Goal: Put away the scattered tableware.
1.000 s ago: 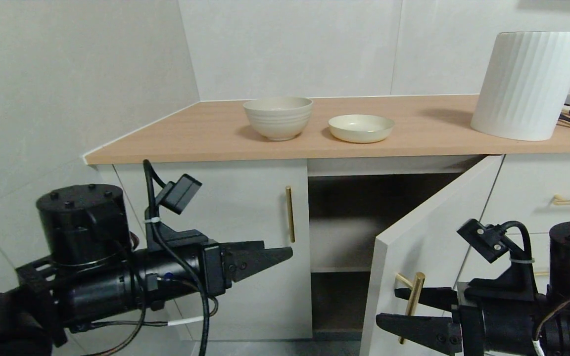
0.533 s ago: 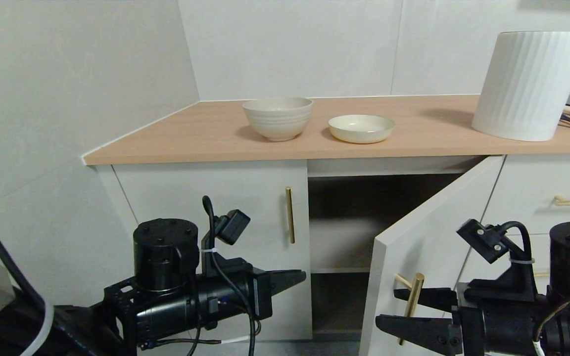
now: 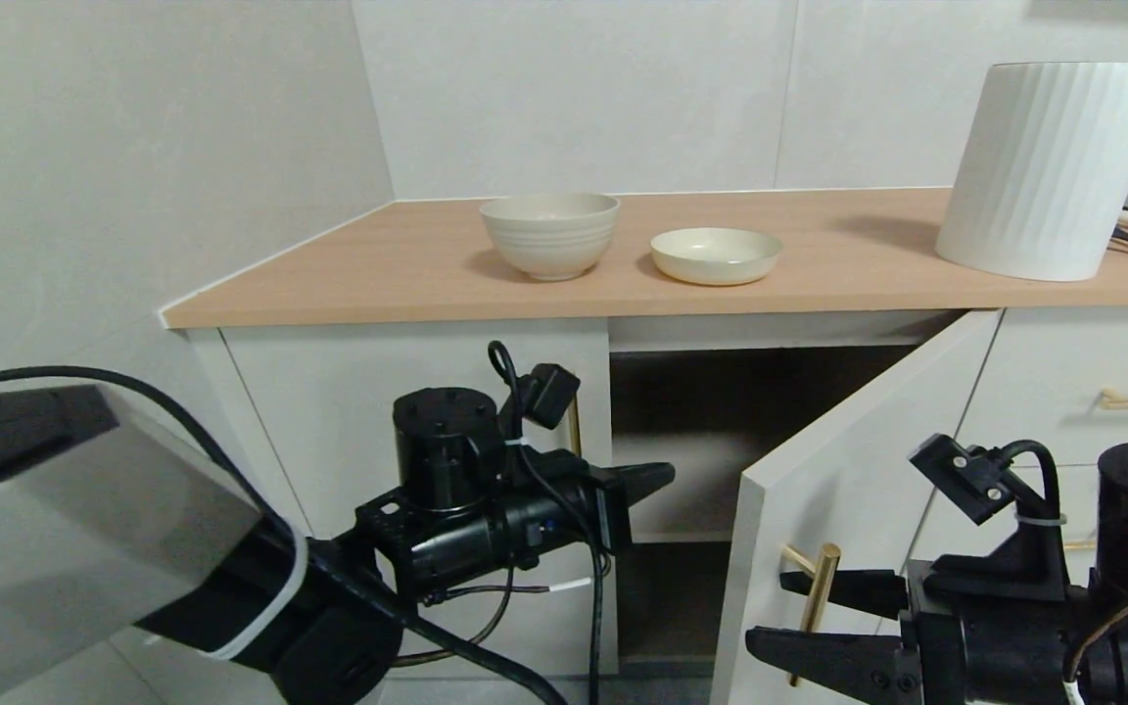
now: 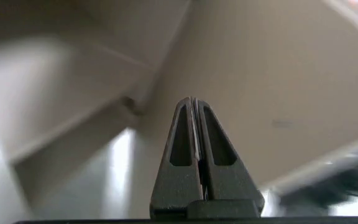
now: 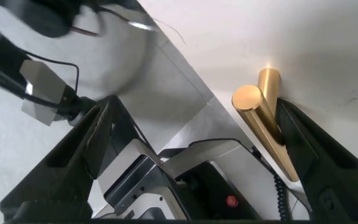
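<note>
Left jaws closed, right jaws open astride door handle [image 3: 818,580], contact unclear.

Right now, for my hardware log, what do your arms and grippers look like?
Apart from a large silver-grey section on the left one, both arms are black, with cylindrical joint housings and a small camera on a bracket. The left gripper and right gripper have tapered, wedge-shaped black fingers. Black cables loop along each wrist, held by white ties.

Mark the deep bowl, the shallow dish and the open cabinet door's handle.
deep bowl [image 3: 550,235], head view, on its ribbed outer wall.
shallow dish [image 3: 716,253], head view, on its inside.
door handle [image 3: 825,563], head view, on the brass bar's upper end.
</note>
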